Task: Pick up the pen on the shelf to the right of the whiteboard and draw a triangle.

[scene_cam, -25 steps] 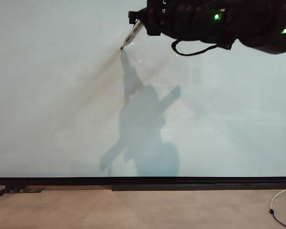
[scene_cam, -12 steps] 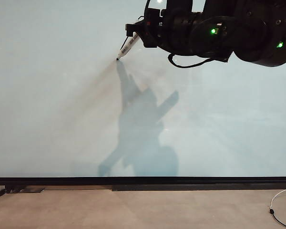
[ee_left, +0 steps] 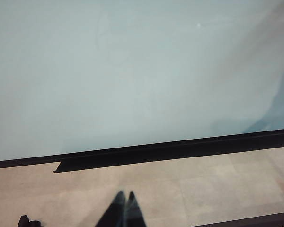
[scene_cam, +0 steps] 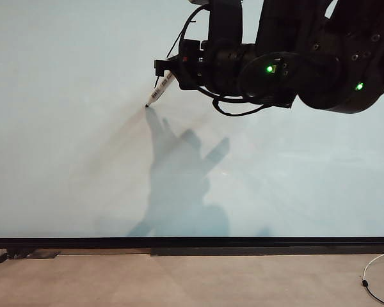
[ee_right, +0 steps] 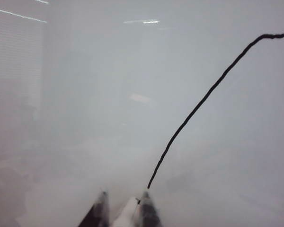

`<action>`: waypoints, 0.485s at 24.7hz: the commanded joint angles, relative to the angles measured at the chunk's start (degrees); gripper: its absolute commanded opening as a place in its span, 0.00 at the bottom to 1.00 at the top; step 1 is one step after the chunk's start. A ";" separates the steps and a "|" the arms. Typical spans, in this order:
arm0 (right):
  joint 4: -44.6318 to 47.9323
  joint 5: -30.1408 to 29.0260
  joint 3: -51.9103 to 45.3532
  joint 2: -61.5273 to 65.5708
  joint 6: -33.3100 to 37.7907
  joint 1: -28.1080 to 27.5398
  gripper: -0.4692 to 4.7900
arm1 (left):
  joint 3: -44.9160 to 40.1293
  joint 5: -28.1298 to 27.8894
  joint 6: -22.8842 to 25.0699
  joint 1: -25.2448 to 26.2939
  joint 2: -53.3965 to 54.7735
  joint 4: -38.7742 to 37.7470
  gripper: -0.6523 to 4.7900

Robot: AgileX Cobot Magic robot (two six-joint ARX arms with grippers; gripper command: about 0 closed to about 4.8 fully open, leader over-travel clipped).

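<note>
**Right wrist view: first stroke of the triangle under way**

Right wrist view shows a thin black drawn line (ee_right: 203,101) running across the large glossy pale grey-white whiteboard (ee_right: 85,94) and ending right at the tip of the slim whitish-grey marker pen (ee_right: 128,210). The right gripper (ee_right: 123,208) has its two dark fingers (ee_right: 146,208) pinched nearly closed on the barrel, one on each side, a grip that looks meant to keep the tip from wandering while it presses on the board.

From the exterior view, the pen (scene_cam: 160,89) sits in the upper middle of the whiteboard (scene_cam: 64,128), well above its thin black lower frame (scene_cam: 192,242). Its long axis slants, black tip pointing down and to the left onto the board, rear end up in the right gripper (scene_cam: 171,71). That slant probably lets the tip trail along the stroke.

Left wrist view shows the left gripper (ee_left: 124,208) low over the beige floor below the frame, fingertips together, holding nothing, away from the work.
</note>
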 commanded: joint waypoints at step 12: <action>0.04 2.21 3.06 4.94 0.63 1.84 0.08 | 0.20 0.20 0.04 -0.02 0.00 0.35 0.11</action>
